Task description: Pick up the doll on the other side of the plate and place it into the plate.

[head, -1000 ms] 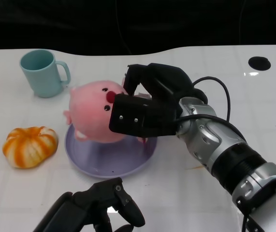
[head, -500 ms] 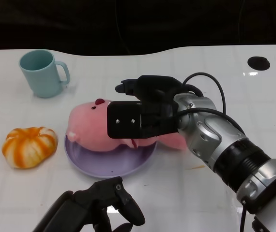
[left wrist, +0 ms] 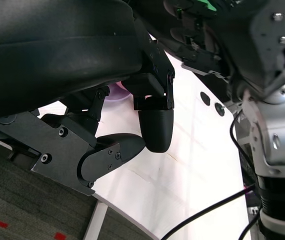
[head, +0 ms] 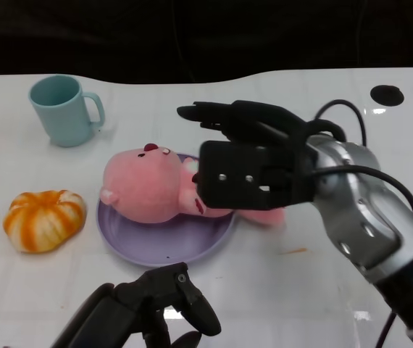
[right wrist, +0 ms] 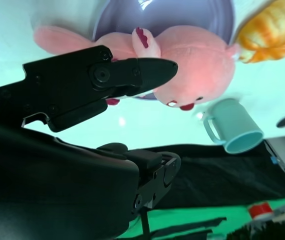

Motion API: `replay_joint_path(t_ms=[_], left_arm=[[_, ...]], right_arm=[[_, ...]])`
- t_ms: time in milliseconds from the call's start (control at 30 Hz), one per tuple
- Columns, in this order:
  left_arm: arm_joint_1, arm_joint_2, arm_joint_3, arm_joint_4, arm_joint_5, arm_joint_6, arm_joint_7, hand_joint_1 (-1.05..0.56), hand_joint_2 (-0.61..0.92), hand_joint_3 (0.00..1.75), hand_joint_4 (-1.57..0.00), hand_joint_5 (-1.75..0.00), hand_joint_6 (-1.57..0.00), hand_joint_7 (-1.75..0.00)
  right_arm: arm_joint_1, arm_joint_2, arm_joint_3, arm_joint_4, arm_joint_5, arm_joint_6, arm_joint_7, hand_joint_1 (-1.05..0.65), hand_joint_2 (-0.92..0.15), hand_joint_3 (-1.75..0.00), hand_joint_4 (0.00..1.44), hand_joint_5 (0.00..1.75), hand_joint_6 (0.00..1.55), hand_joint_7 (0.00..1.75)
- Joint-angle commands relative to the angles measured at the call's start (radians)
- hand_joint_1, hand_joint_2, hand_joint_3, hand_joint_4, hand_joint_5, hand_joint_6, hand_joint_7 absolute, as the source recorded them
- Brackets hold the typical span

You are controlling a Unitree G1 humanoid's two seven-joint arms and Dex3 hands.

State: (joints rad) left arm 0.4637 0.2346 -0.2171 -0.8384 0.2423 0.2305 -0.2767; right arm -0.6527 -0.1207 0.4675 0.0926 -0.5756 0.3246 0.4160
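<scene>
The doll (head: 152,187) lies across the plate (head: 164,243), delivered; the right hand (head: 253,163) hovers above, fingers apart, empty.

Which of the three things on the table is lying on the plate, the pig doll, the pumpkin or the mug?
The pink pig doll. It lies on the purple plate; the orange pumpkin and teal mug sit on the bare table.

Pink plush doll (head: 148,190), round-headed with a dark red nose and red-marked paws, lying on its side across the plate (head: 156,245). Head over the plate's left part, body on the plate, tail hanging past the right rim onto the table. Plate lavender, round, shallow, flat on the table.
</scene>
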Motion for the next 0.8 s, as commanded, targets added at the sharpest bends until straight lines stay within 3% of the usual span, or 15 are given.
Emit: replay_joint_path(t_ms=[33,267,367,533,600,667,700,733,800], left_arm=[[0.003,0.012,0.003,0.001,0.012,-0.003,0.009,-0.2,0.64,0.96,-0.74,-1.75,-0.62,-1.34],[0.0,0.018,0.005,0.003,0.013,0.002,0.004,-0.2,0.63,0.96,-0.72,-1.75,-0.62,-1.32],[-0.003,0.021,0.01,0.007,0.013,-0.003,0.004,-0.2,0.63,0.96,-0.72,-1.75,-0.62,-1.32],[-0.006,0.024,0.011,0.011,0.016,-0.01,0.007,-0.21,0.63,0.96,-0.72,-1.75,-0.63,-1.32],[-0.009,0.023,0.014,0.011,0.011,-0.007,0.004,-0.21,0.64,0.96,-0.72,-1.75,-0.63,-1.31],[-0.011,0.022,0.019,0.013,0.003,-0.008,0.003,-0.2,0.63,0.96,-0.71,-1.75,-0.63,-1.31],[-0.012,0.022,0.02,0.014,0.001,-0.009,0.003,-0.2,0.63,0.96,-0.71,-1.75,-0.63,-1.31],[-0.013,0.022,0.022,0.015,-0.002,-0.01,0.002,-0.2,0.63,0.96,-0.71,-1.75,-0.63,-1.31],[-0.014,0.021,0.025,0.016,-0.007,-0.005,0.001,-0.19,0.63,0.96,-0.71,-1.75,-0.63,-1.31]], right_arm=[[0.107,-0.041,-0.049,-0.129,0.032,0.009,0.004,-0.78,-0.92,-0.39,0.03,0.54,0.21,0.03],[0.349,-0.044,-0.168,-0.343,0.162,-0.048,-0.056,-0.69,-0.92,-0.36,0.3,0.83,0.42,0.14],[0.429,-0.054,-0.206,-0.408,0.225,-0.072,-0.053,-0.64,-0.92,-0.34,0.33,0.93,0.48,0.19],[0.542,-0.062,-0.268,-0.501,0.359,-0.064,-0.021,-0.46,-0.92,-0.28,0.35,1.28,0.51,0.42],[0.587,-0.078,-0.29,-0.543,0.39,-0.057,-0.012,-0.37,-0.92,-0.31,0.37,1.37,0.5,0.56],[0.635,-0.096,-0.313,-0.579,0.412,-0.072,-0.011,-0.31,-0.92,-0.34,0.41,1.36,0.48,0.72],[0.651,-0.102,-0.321,-0.589,0.423,-0.078,-0.011,-0.25,-0.89,-0.41,0.44,1.38,0.45,0.92],[0.672,-0.106,-0.334,-0.605,0.443,-0.076,-0.007,-0.24,-0.87,-0.45,0.46,1.38,0.43,1.01],[0.708,-0.114,-0.361,-0.64,0.484,-0.064,0.001,-0.16,-0.74,-0.74,0.5,1.49,0.48,1.2]])
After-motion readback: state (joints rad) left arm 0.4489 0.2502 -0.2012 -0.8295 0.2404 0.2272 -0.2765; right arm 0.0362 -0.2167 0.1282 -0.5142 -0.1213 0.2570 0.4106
